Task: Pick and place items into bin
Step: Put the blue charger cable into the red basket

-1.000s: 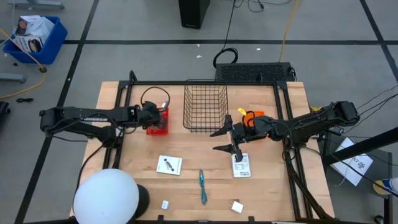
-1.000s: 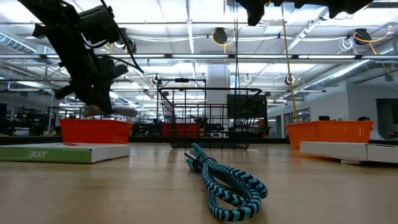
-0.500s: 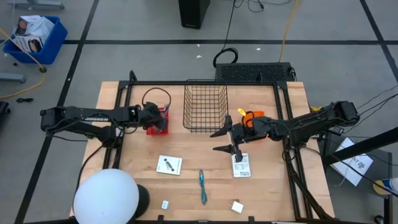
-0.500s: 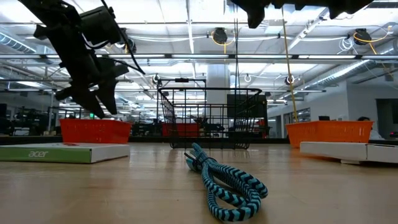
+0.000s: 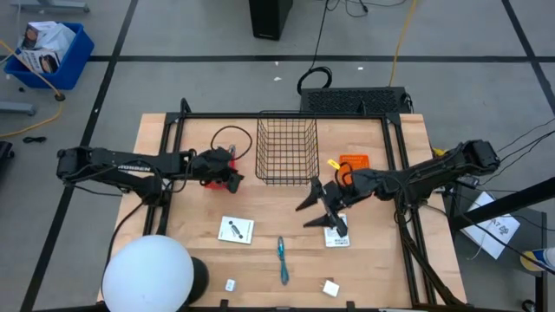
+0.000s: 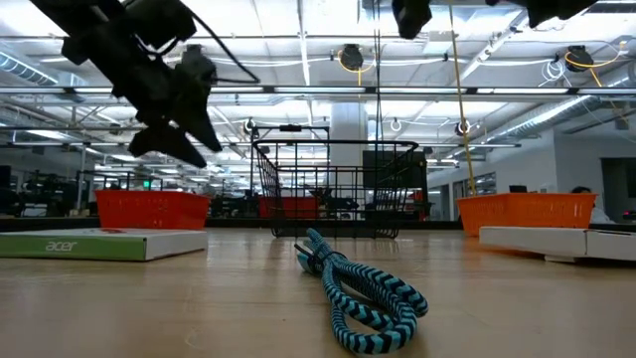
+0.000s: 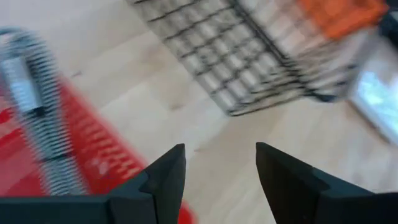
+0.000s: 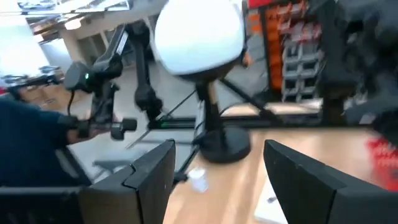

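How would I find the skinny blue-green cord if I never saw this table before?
Start at the black wire basket at the back middle of the wooden table, then come straight toward the front edge. The slim teal cord lies there, just right of a flat white card with dark print. It is the only long, thin, coloured item.

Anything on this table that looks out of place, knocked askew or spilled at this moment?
Nothing looks spilled or damaged. The wire basket stands upright at the back, and the red bin sits flat under the open left gripper. One card and the teal cord lie flat on the table; the open right gripper hovers over another card.
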Robot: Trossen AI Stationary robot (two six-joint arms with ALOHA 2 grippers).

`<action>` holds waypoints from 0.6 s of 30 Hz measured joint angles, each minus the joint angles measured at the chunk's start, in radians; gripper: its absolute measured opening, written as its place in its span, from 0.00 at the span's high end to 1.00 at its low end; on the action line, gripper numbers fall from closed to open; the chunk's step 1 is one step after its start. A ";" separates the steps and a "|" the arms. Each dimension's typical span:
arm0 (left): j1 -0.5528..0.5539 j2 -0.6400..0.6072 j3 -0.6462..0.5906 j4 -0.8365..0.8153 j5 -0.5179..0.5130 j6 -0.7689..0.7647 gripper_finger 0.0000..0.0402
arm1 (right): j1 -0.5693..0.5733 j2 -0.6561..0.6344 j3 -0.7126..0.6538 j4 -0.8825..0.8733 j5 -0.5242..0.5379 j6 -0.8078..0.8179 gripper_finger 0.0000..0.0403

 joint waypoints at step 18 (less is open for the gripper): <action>-0.146 0.000 0.000 0.162 0.000 0.118 0.50 | 0.114 0.122 0.064 -0.223 0.372 0.255 0.42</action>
